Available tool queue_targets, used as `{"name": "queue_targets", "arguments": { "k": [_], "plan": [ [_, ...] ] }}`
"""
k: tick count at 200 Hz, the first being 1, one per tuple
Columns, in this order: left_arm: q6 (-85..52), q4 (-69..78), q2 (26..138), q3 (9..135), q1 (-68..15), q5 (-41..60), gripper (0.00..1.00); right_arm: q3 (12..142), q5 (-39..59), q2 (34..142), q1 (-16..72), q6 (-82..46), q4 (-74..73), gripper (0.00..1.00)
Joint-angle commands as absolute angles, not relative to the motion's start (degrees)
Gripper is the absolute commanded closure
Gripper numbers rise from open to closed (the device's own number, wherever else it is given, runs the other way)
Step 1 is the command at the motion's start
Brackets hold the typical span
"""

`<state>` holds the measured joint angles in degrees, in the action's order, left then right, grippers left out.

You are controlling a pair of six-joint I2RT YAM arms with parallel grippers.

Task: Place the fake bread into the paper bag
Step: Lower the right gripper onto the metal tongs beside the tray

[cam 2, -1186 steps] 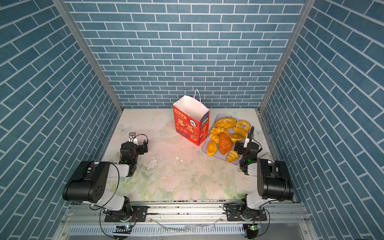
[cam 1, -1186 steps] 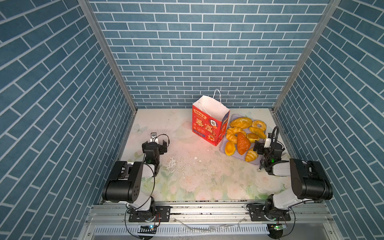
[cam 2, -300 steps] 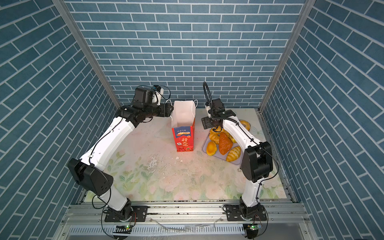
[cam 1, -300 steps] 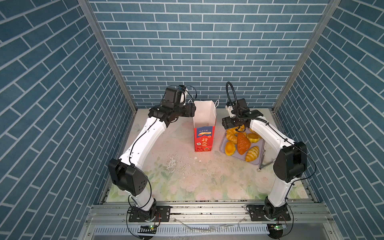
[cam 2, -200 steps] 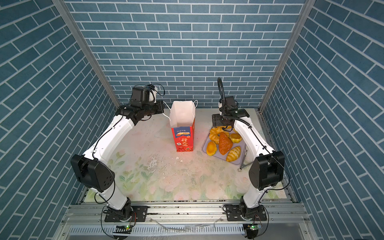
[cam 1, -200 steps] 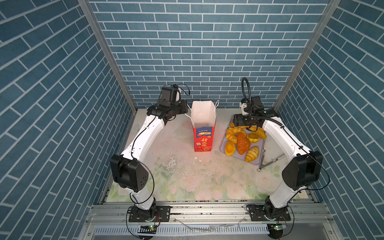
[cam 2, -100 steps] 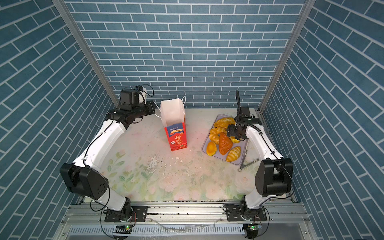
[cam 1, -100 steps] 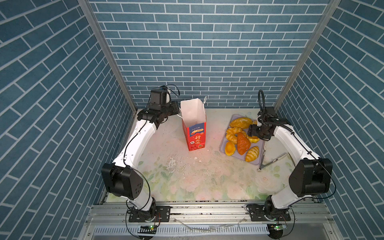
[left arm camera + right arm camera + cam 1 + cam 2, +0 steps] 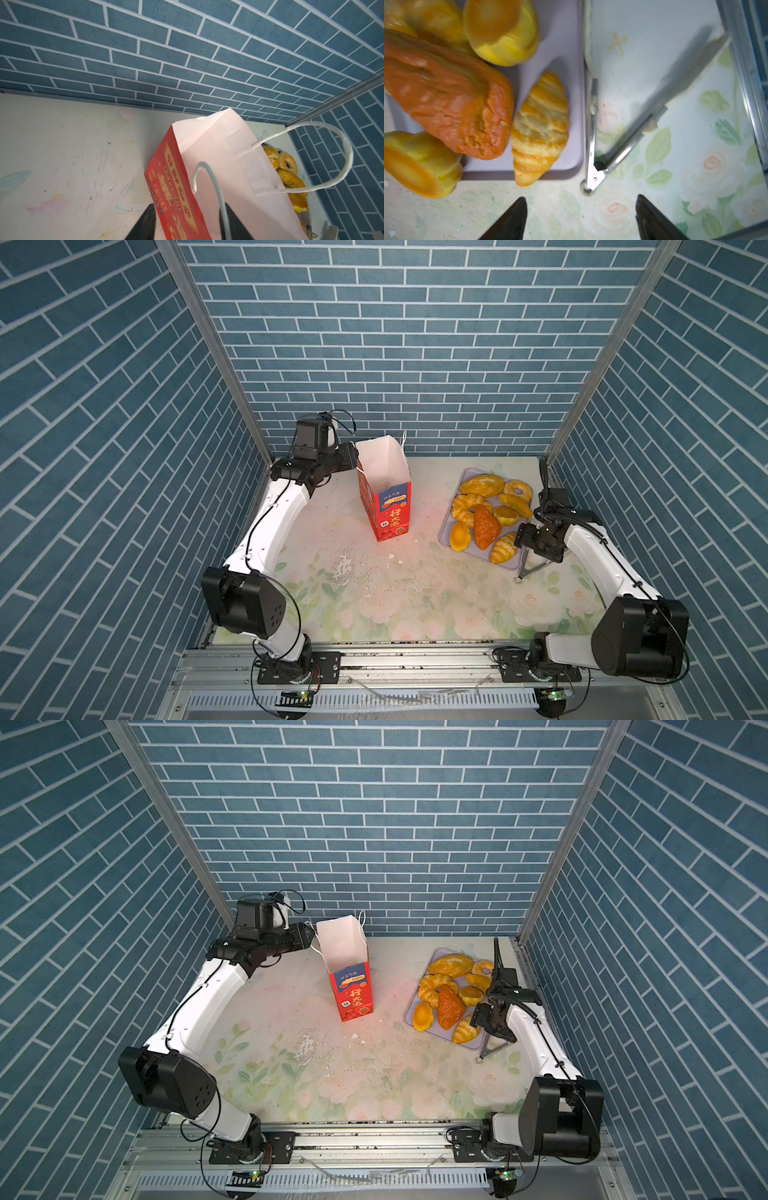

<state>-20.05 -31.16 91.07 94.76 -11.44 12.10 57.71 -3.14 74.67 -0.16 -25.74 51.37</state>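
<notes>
In the left wrist view, the bag (image 9: 218,155) between my left fingers (image 9: 144,222) hides most of the bread (image 9: 288,176) beyond it, and its base runs off frame. Ahead of my right fingers (image 9: 510,220), the farthest bread is blurred and cropped.

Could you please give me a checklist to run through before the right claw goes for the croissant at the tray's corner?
1. Paper bag upright with its mouth open: ok.
2. Left claw free of the bag: not ok; the bag's wall sits between its parted fingers.
3. Right claw open and empty: ok.
4. Right claw over the croissant: not ok; it hangs over the table just off the tray corner.
5. Tongs out of the way: cannot tell; they lie against the tray edge beside the croissant.
</notes>
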Motion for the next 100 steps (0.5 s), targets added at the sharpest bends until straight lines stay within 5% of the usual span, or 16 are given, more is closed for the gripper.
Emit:
{"name": "queue_targets", "arguments": {
  "k": [1, 59, 100],
  "plan": [
    [-17.97, -34.13, 88.97, 95.75, -11.55, 12.78, 0.38, 55.26, -5.78, 71.21, -1.82, -30.2, 55.28, 0.16],
    [-15.43, -38.06, 89.58, 96.44, -15.14, 13.18, 0.36, 48.37, -3.11, 68.34, -5.39, -32.76, 52.3, 0.16],
    [-15.71, -38.65, 90.76, 95.4, -15.29, 15.37, 0.53, 48.64, -3.16, 68.12, -5.69, -32.92, 52.8, 0.16]
  ]
}}
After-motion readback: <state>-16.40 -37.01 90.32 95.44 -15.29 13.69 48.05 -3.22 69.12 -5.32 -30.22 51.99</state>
